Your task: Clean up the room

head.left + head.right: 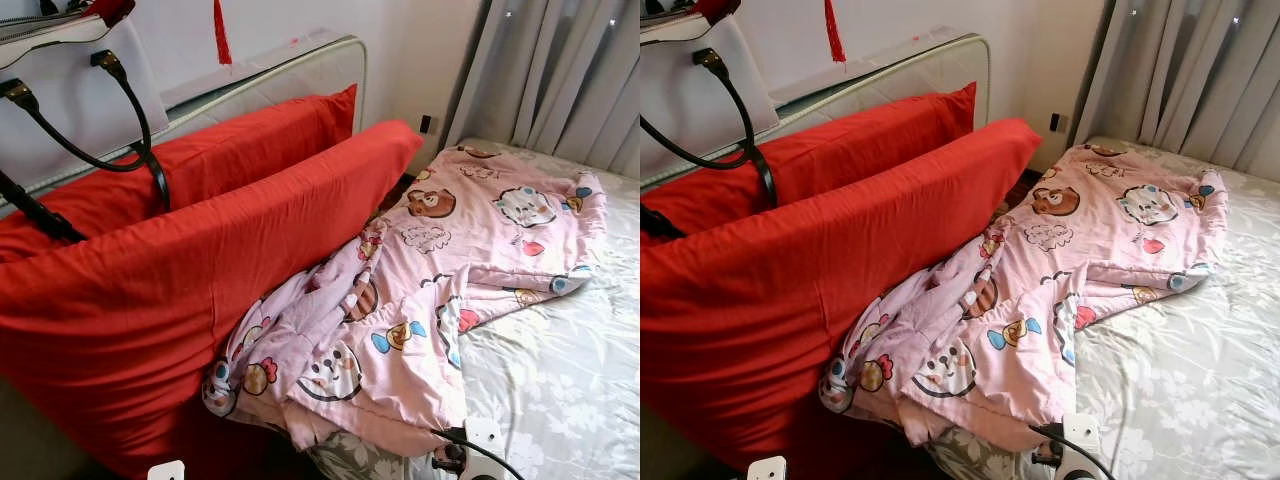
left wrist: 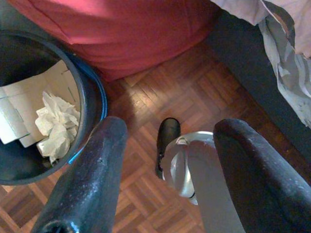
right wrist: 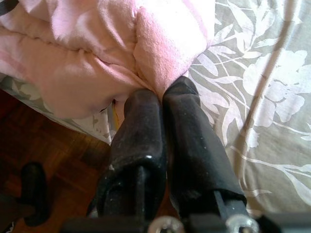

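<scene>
Pink cartoon blanket [image 1: 440,280] crumpled across grey floral bedsheet [image 1: 560,380], red pillows [image 1: 190,260] crowding beside it, right gripper [image 3: 163,99] pinched onto blanket's edge, left gripper [image 2: 167,145] spread empty over parquet floor [image 2: 160,97], bin [image 2: 92,97] holding crumpled tissue [image 2: 56,124] and cardboard [image 2: 17,111]

Two red pillows stand on edge across the left half of the frame, the front one [image 1: 200,260] leaning against the back one [image 1: 250,140]. Behind them is a pale padded headboard [image 1: 320,65]. At upper left is a white handbag [image 1: 80,95] with black straps, and a red tassel [image 1: 221,35] hangs beside it. Grey curtains [image 1: 570,70] fill the upper right, with a dark wall socket [image 1: 426,124] just left of them. A grey floral sheet [image 1: 570,380] covers the lower right. On the parquet floor [image 2: 160,97] stands a dark bin [image 2: 92,92] holding crumpled paper [image 2: 56,124].
</scene>
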